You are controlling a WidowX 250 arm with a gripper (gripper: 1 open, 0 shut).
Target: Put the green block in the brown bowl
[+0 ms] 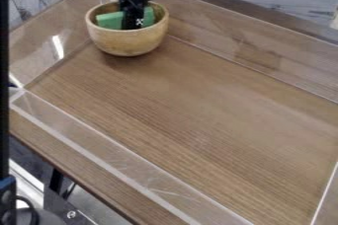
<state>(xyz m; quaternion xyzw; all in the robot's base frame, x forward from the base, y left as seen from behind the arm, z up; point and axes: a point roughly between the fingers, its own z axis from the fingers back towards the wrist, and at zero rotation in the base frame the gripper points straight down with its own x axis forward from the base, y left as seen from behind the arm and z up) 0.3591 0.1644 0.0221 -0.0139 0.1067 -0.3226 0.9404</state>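
The brown bowl (128,39) stands at the far left of the wooden tray. Inside it lies the green block (109,18), showing as mint green on both sides of the black gripper (133,20). The gripper points steeply down into the bowl and is shut on the block's middle. Its fingertips and the block's centre are hidden behind the gripper body and the bowl's rim.
The bowl stands on a wooden surface (199,111) enclosed by low clear plastic walls (79,135). The near-left wall and the far wall (251,17) run close to the bowl. Beyond the front edge the floor and a dark frame show.
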